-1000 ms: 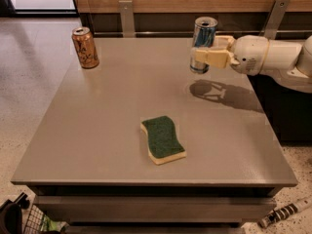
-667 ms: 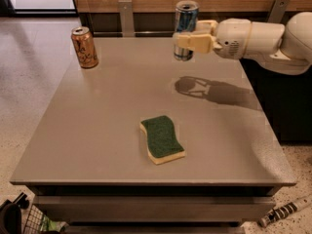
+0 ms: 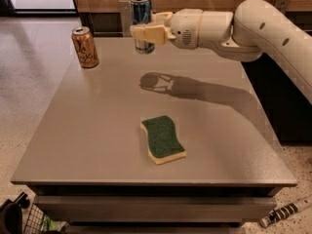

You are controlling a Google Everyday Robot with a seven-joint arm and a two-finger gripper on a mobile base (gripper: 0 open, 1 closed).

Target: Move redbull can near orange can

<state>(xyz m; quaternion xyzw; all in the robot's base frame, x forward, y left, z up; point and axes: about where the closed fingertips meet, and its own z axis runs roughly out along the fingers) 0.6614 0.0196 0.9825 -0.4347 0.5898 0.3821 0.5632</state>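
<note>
The redbull can (image 3: 140, 11), slim, blue and silver, is held upright in the air above the far part of the table. My gripper (image 3: 146, 32) is shut on the redbull can, gripping its middle, with the white arm reaching in from the right. The orange can (image 3: 85, 47), copper-orange with dark lettering, stands upright near the table's far left corner, to the left of and below the held can. The can's shadow falls on the table top below it.
A green-and-yellow sponge (image 3: 163, 139) lies near the middle of the grey table (image 3: 87, 145). A wooden wall panel and metal brackets run behind the far edge. A wire basket (image 3: 29, 221) sits on the floor at the front left.
My gripper has carried the redbull can leftward across the far side of the table, closer to the orange can. The sponge and orange can have not moved.
</note>
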